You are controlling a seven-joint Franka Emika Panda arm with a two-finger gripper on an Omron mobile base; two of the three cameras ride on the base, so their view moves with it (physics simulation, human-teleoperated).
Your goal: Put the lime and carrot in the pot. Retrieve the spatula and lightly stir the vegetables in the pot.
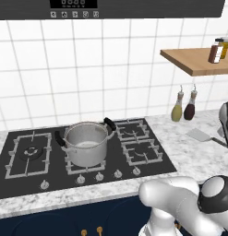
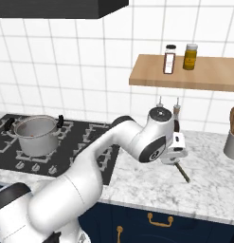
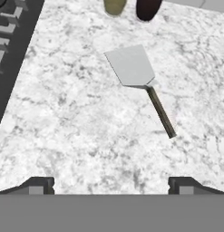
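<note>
Kitchen corner. A wall of white square tiles runs along the far side. A speckled grey marble tabletop sits over dark blue cabinets with brass handles. A black gas hob with grey grates is set into the tabletop at left, beneath a dark hood. A wooden shelf hangs at right, carrying two jars. Two bottles stand against the far wall below it.

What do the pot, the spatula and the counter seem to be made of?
The pot: likely metal, dull grey without clear reflections; handles black, perhaps plastic. The spatula: matte light-grey blade, metal or plastic, unclear; dark thin handle. The counter: marble-like stone, white with grey speckled veins.
</note>
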